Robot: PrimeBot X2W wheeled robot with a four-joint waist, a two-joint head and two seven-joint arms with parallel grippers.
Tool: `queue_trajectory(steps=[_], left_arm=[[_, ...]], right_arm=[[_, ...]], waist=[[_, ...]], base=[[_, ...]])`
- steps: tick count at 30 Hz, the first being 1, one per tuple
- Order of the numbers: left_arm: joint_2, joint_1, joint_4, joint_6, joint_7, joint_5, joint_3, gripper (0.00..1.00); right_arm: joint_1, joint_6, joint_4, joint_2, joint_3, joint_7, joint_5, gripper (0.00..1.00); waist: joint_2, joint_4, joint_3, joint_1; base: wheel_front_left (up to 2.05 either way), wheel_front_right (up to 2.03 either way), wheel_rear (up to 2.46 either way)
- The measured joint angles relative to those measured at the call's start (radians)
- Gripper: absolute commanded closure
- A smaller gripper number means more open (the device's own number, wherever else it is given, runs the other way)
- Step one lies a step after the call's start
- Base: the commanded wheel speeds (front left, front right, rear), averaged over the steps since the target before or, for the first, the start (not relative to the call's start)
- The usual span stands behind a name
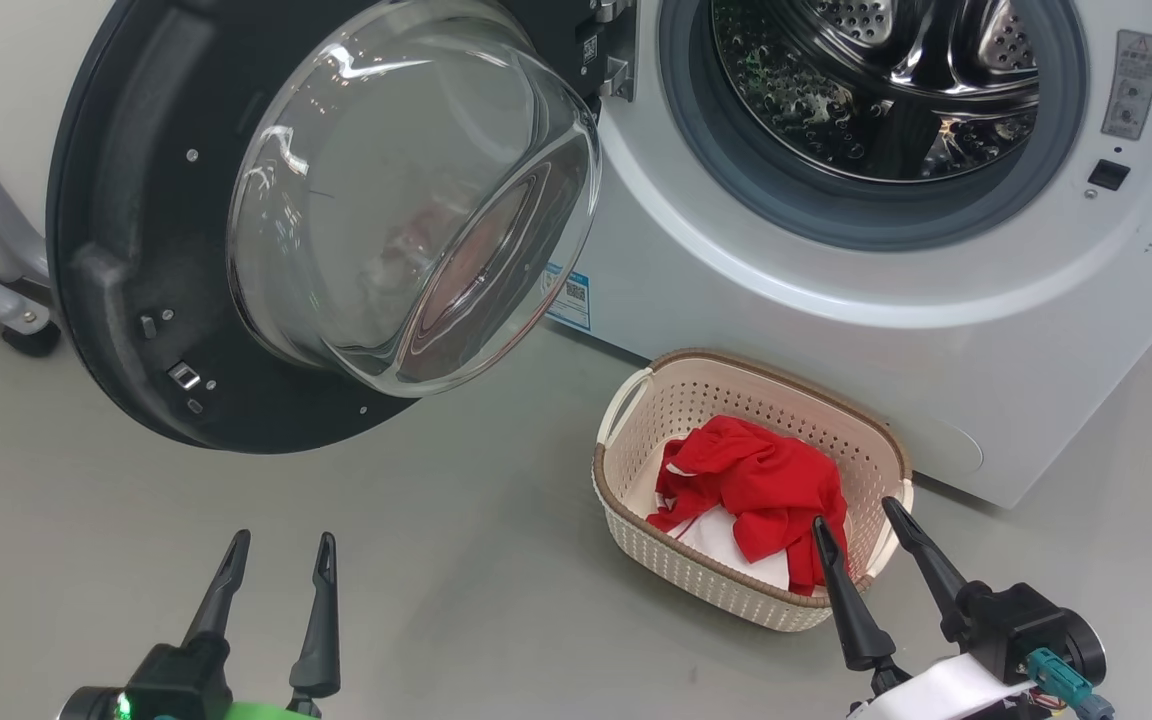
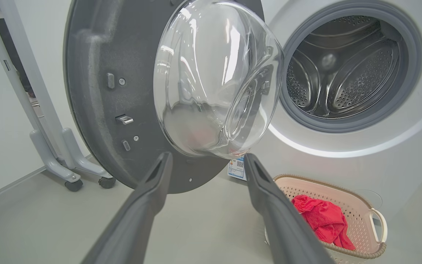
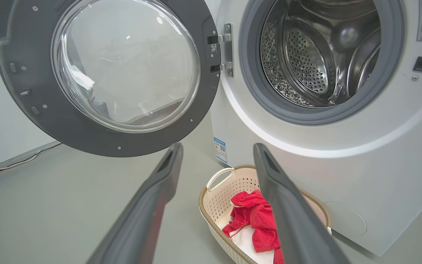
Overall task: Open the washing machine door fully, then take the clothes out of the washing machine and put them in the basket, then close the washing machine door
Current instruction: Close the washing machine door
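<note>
1. Risk at left: the washing machine door [image 1: 166, 250] hangs wide open, glass bowl bulging roomward; a careless swing could strike the left gripper [image 1: 283, 540], spread and empty below.
2. Centre: the clothes [image 1: 756, 480] lie in the basket [image 1: 676, 570] on the floor, its long axis parallel to the washing machine [image 1: 736, 300] front.
3. Right: the right gripper [image 1: 854, 515], spread and empty by the basket's rim, could snag fabric.

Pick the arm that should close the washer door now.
Left. The left gripper is open and faces the door, which stands swung out on the robot's left. The right gripper is over by the basket, where the clothes already lie.
</note>
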Motion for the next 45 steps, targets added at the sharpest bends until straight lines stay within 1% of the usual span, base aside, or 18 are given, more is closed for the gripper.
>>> queue_trajectory(steps=[7,8,9,10,11,12,13,20,24,26,29,32,35,37,38,39,42,45], left_arm=[[0.0,0.0,0.002,0.0,-0.003,0.0,0.0,0.0],[0.0,0.0,0.003,0.0,-0.003,0.0,0.0,0.04],[0.0,0.0,0.004,0.0,-0.003,0.0,0.0,0.25],[0.0,0.0,0.004,0.0,-0.004,0.0,0.0,0.55],[0.0,0.0,0.005,0.0,-0.005,0.0,0.0,0.78],[0.0,0.0,0.005,0.0,-0.008,0.0,0.0,0.97],[0.0,0.0,0.005,0.0,-0.009,0.0,0.0,1.0],[0.0,0.0,-0.002,-0.019,-0.012,-0.024,-0.005,1.0],[-0.009,-0.004,-0.027,-0.049,-0.013,-0.116,0.008,1.0],[-0.013,-0.011,-0.045,-0.064,-0.017,-0.18,0.022,1.0],[-0.014,-0.031,-0.077,-0.098,-0.022,-0.288,0.047,1.0],[-0.016,-0.037,-0.11,-0.131,-0.022,-0.425,0.071,1.0],[-0.018,-0.048,-0.14,-0.146,-0.022,-0.568,0.104,1.0],[-0.019,-0.059,-0.161,-0.147,-0.023,-0.665,0.129,1.0],[-0.019,-0.073,-0.188,-0.153,-0.03,-0.766,0.148,1.0],[-0.02,-0.083,-0.202,-0.155,-0.03,-0.814,0.16,1.0],[-0.02,-0.113,-0.24,-0.156,-0.031,-0.883,0.209,1.0],[-0.021,-0.139,-0.276,-0.157,-0.031,-0.912,0.249,1.0]], right_arm=[[-0.002,0.002,0.002,0.0,0.0,0.0,0.0,0.0],[-0.003,0.004,0.003,0.0,0.0,0.0,0.0,0.0],[-0.003,0.007,0.003,-0.001,0.0,0.0,0.0,0.0],[-0.003,0.007,0.004,-0.001,0.0,0.0,0.0,0.0],[-0.004,0.007,0.004,-0.001,0.0,0.0,0.0,0.0],[-0.005,0.007,0.005,-0.001,0.0,0.0,0.0,0.0],[-0.007,0.007,0.005,-0.001,0.0,0.0,0.0,0.0],[-0.018,0.007,0.007,-0.001,0.0,0.0,0.0,0.0],[-0.018,0.008,0.007,-0.001,0.0,0.0,0.0,0.0],[-0.018,0.008,0.008,-0.001,0.0,0.0,0.0,0.0],[-0.018,0.008,0.008,-0.001,0.0,0.0,0.0,0.0],[-0.018,0.008,0.007,-0.001,-0.001,0.0,0.0,0.0],[-0.018,0.008,0.007,-0.001,-0.002,0.0,0.0,0.0],[-0.018,0.008,0.006,-0.001,-0.002,0.0,0.0,0.0],[-0.018,0.008,0.004,-0.001,-0.002,0.0,-0.002,0.0],[-0.018,0.008,0.003,-0.002,-0.002,0.0,-0.005,0.0],[-0.018,0.008,0.001,-0.009,-0.004,0.0,-0.009,0.0],[-0.019,0.008,0.0,-0.017,-0.007,0.0,-0.009,0.0]], waist=[[0.0,0.001,0.005,0.0],[0.0,0.001,0.005,0.0],[0.0,0.001,0.005,0.0],[0.0,0.001,0.005,0.0],[0.0,0.001,0.005,0.0],[0.0,0.0,0.004,0.0],[0.0,0.0,0.004,0.0],[0.0,0.0,0.003,0.0],[0.0,0.0,0.003,0.0],[0.0,0.001,0.004,0.0],[0.0,0.002,0.005,0.0],[0.0,0.002,0.006,0.0],[0.0,0.003,0.009,0.0],[0.0,0.004,0.012,0.0],[0.0,0.005,0.018,0.0],[0.0,0.005,0.022,0.0],[0.0,0.007,0.033,0.0],[0.0,0.009,0.041,0.0]], base=[[0.0,0.0,0.0],[0.0,0.0,0.0],[0.0,0.0,0.0],[0.0,0.0,0.0],[0.0,0.0,0.0],[0.0,0.0,0.0],[0.0,0.0,0.0],[0.0,0.0,0.0],[0.0,0.0,0.0],[0.0,0.0,0.0],[0.0,0.0,0.0],[0.0,0.0,0.0],[0.0,0.0,0.0],[0.0,0.0,0.0],[0.0,0.0,0.0],[0.0,0.0,0.0],[0.0,0.0,0.0],[0.0,0.0,0.0]])
